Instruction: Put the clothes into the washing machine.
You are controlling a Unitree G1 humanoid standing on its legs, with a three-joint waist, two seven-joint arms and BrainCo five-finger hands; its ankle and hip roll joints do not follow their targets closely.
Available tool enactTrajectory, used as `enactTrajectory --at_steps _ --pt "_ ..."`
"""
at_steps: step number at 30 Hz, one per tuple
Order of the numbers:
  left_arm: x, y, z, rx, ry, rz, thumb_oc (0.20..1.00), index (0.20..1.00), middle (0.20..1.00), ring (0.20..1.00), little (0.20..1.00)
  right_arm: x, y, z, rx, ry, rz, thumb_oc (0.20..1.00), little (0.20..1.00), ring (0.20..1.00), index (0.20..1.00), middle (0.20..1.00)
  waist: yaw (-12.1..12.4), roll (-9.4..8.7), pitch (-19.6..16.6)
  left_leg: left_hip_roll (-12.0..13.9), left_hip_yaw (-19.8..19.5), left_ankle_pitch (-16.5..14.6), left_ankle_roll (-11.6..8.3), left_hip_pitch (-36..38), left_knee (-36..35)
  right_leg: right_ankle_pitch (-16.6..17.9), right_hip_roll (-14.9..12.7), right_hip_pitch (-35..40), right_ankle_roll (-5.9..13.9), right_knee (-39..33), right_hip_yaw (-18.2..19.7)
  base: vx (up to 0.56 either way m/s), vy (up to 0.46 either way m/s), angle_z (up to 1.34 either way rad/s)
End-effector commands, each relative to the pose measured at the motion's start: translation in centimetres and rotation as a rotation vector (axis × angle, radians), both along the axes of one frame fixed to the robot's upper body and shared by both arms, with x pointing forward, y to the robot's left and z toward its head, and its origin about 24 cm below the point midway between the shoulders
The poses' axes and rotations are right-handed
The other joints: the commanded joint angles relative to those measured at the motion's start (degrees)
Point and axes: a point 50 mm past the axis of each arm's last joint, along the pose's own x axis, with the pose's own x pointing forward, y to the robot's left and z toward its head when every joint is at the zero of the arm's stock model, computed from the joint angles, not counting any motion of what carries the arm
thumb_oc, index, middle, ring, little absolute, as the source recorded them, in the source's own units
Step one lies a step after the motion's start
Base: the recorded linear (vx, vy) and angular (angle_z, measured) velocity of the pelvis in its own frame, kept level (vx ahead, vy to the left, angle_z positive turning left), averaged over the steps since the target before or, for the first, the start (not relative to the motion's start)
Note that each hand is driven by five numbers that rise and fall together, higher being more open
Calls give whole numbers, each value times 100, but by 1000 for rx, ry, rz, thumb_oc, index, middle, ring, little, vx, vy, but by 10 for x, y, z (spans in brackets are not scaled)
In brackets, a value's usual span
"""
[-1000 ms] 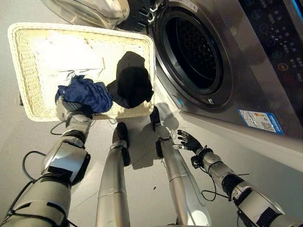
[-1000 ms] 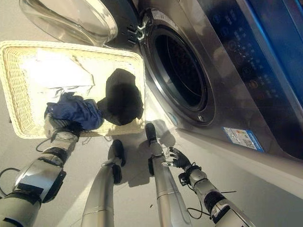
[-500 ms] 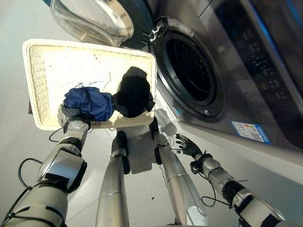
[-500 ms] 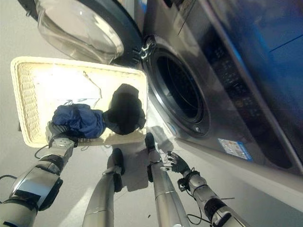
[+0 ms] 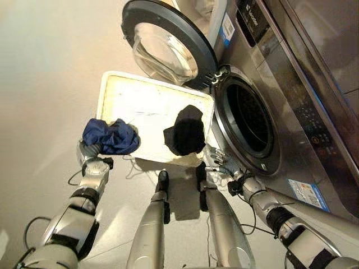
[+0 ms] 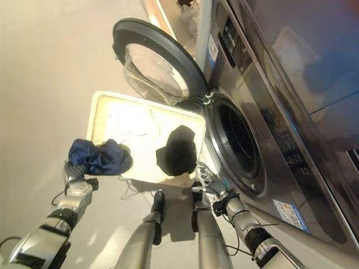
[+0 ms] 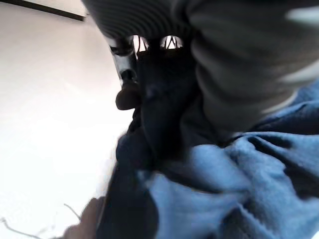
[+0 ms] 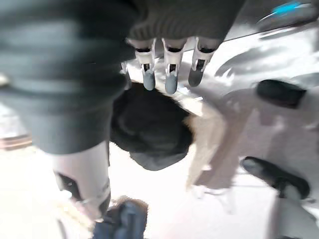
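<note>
In the left eye view I see my left hand (image 5: 90, 151) holding the blue garment (image 5: 111, 137), a crumpled bunch lifted over the near left edge of the white basket (image 5: 147, 101); a black garment (image 5: 185, 131) lies in the basket's right end, next to the washing machine (image 5: 291, 112) with its round opening (image 5: 249, 126) and the glass door (image 5: 168, 47) swung wide. Stickers sit on the machine's front, print too small for me to read. My right hand (image 5: 220, 165) hangs low by the opening's rim, fingers spread and relaxed, holding nothing. Right eye view: same layout. Left wrist view: fingers (image 7: 127, 92) curled into blue cloth, folds and seams close up. Right wrist view: straight fingers (image 8: 169, 79) over the black garment on the basket's edge, a bit of blue cloth far below.
</note>
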Motion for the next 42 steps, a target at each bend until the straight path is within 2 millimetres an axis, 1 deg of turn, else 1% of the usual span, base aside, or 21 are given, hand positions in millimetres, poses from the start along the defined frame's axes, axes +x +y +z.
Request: enactTrajectory --at_steps 1,2,3,4,6,7,8,11,12,13,14,15,17,21,22,24,25,31,34,39,42 --pt "14 -29 21 -114 -206 -191 200 200 200 200 200 1 3 21 39 -93 15 1000 1000 1000 1000 1000 -16 228 -67 59 121 55 -278 38 85 -370 191 557 262 -285 -170 -57 -13 17" --pt "14 -33 22 -128 -222 -224 200 200 200 200 200 2 4 23 42 -101 18 1000 1000 1000 1000 1000 -4 239 -70 61 119 70 -281 64 55 -363 188 585 267 -307 -178 -68 -11 19" --pt "12 -52 26 -172 -278 -355 200 200 200 200 200 2 11 32 45 -145 31 1000 1000 1000 1000 1000 49 281 -101 65 111 112 -281 155 -69 -345 180 692 283 -405 -219 -62 -2 17" --pt "10 -62 28 -197 -308 -436 200 200 200 200 200 2 13 38 44 -172 38 1000 1000 1000 1000 1000 71 309 -118 67 105 145 -278 201 -146 -317 185 753 287 -482 -238 -70 2 15" --pt "5 -80 35 -239 -356 -608 200 200 200 200 200 1 17 48 25 -233 68 1000 1000 1000 1000 1000 119 357 -159 74 101 187 -276 297 -269 -268 182 877 303 -628 -272 -47 8 5" --pt "3 -84 38 -255 -369 -662 200 200 200 200 200 1 19 50 16 -252 80 1000 1000 1000 1000 1000 131 368 -171 78 101 198 -278 339 -310 -251 182 929 308 -677 -281 -38 17 7" --pt "-1 -98 45 -290 -388 -805 200 200 200 200 200 0 25 57 -14 -305 122 1000 1000 1000 1000 1000 157 405 -204 93 121 226 -277 424 -413 -219 179 1036 325 -790 -298 -22 17 10" --pt "-5 -114 50 -315 -380 -983 200 200 200 200 200 -2 34 68 -50 -359 201 1000 1000 1000 1000 1000 172 442 -258 105 146 254 -274 531 -514 -195 176 1164 340 -888 -324 -7 20 7" --pt "-5 -116 50 -318 -375 -1001 200 200 200 200 200 -2 36 69 -52 -363 211 1000 1000 1000 1000 1000 172 445 -264 106 148 257 -275 541 -520 -193 174 1180 342 -896 -326 0 0 0" --pt "-7 -125 53 -333 -357 -1108 200 200 200 200 200 -2 45 74 -75 -378 286 1000 1000 1000 1000 1000 177 459 -309 107 152 257 -280 597 -539 -197 159 1268 347 -934 -336 0 0 0" --pt "-7 -125 53 -333 -357 -1108 200 200 200 200 200 -2 45 74 -75 -378 286 1000 1000 1000 1000 1000 176 459 -306 106 152 257 -280 601 -539 -197 158 1272 347 -935 -336 0 0 0" --pt "-7 -132 59 -361 -355 -1202 200 200 200 200 200 -4 55 78 -108 -371 391 1000 1000 1000 1000 1000 174 463 -333 92 147 246 -278 634 -523 -206 142 1326 342 -946 -339 0 0 0" --pt "-8 -141 65 -385 -346 -1294 200 200 200 200 200 -6 64 82 -144 -363 478 1000 1000 1000 1000 1000 170 456 -369 75 140 228 -266 691 -519 -216 121 1395 344 -957 -351 0 0 0" --pt "-9 -148 68 -405 -335 -1366 200 200 200 200 200 -7 70 84 -155 -349 532 1000 1000 1000 1000 1000 173 452 -386 57 129 221 -248 768 -547 -220 117 1468 336 -971 -358 26 -13 1" --pt "-11 -156 73 -442 -318 -1450 200 200 200 200 200 -9 74 86 -146 -342 556 1000 1000 1000 1000 1000 158 442 -404 36 128 214 -225 823 -555 -210 108 1511 343 -967 -354 37 -26 6" --pt "-12 -160 74 -462 -304 -1496 200 200 200 200 200 -10 77 87 -145 -343 560 1000 1000 1000 1000 1000 147 435 -400 31 137 208 -214 857 -575 -200 107 1538 348 -987 -351 21 -17 3" --pt "-15 -166 75 -489 -278 -1560 200 200 200 200 200 -11 79 89 -143 -347 571 1000 1000 1000 1000 1000 120 430 -403 29 154 203 -194 897 -613 -174 117 1556 353 -1023 -330 0 0 0" --pt "-26 -186 72 -612 -184 -1752 200 200 200 200 200 -14 88 91 -134 -348 596 1000 1000 1000 1000 1000 49 422 -359 23 226 168 -141 1027 -701 -103 138 1614 368 -1117 -266 5 2 -1" --pt "-30 -194 68 -666 -130 -1821 200 200 200 200 200 -14 93 90 -85 -313 593 1000 1000 1000 1000 1000 16 413 -326 24 261 151 -120 1056 -718 -79 147 1613 374 -1127 -233 7 2 -3" --pt "-30 -195 68 -738 -157 -1838 200 200 200 200 200 -14 95 89 -108 -321 563 1000 1000 1000 1000 1000 -12 390 -306 36 305 136 -109 1088 -765 -63 162 1600 385 -1143 -181 7 3 -6" --pt "-26 -189 73 -774 -263 -1735 200 200 200 200 200 -12 87 81 -109 -288 498 1000 1000 1000 1000 1000 -15 362 -305 46 327 129 -93 1145 -829 -66 179 1644 382 -1180 -166 15 2 -9"
